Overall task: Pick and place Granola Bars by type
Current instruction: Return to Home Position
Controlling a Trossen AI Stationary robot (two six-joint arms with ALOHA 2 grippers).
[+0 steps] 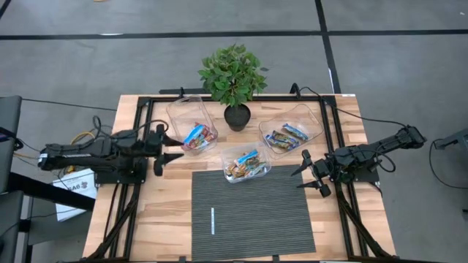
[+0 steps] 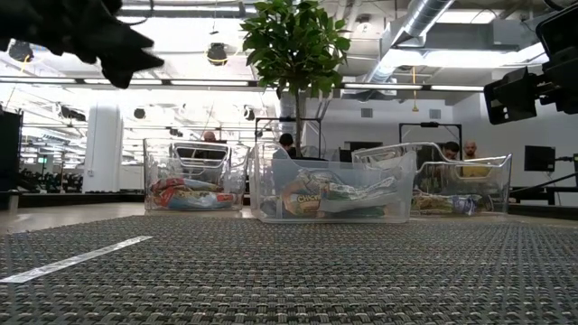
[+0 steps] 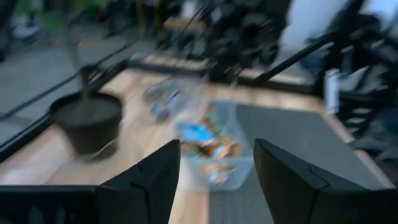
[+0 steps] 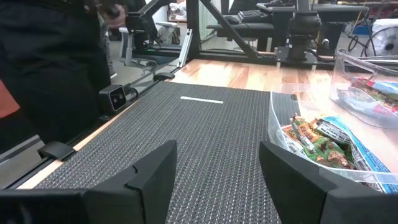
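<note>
Left gripper [image 1: 170, 147] hangs raised over the table's left side, just beside the left bin [image 1: 183, 111], its two fingers spread apart with nothing between them. Right gripper [image 1: 313, 177] hangs near the right edge of the mat, its fingers likewise parted and empty.

Beneath both arms lies the wooden table [image 1: 164, 212], framed by black rails. A dark woven mat [image 1: 252, 212] covers its front centre. At the far edge stands a leafy potted plant [image 1: 234, 77] in a black pot.

Three transparent bins sit in an arc between plant and mat. The left bin is beside the pot, the middle bin [image 1: 227, 157] sits at the mat's far edge, and the right bin [image 1: 307, 117] is on the pot's other side.

All the Granola Bars [image 1: 245, 166] in view lie inside these bins. Red and blue wrappers are heaped in the left bin. Green, orange and blue ones fill the middle bin, and mostly blue ones the right.

A thin white stick [image 1: 213, 220] lies alone on the mat, well apart from the bins.
</note>
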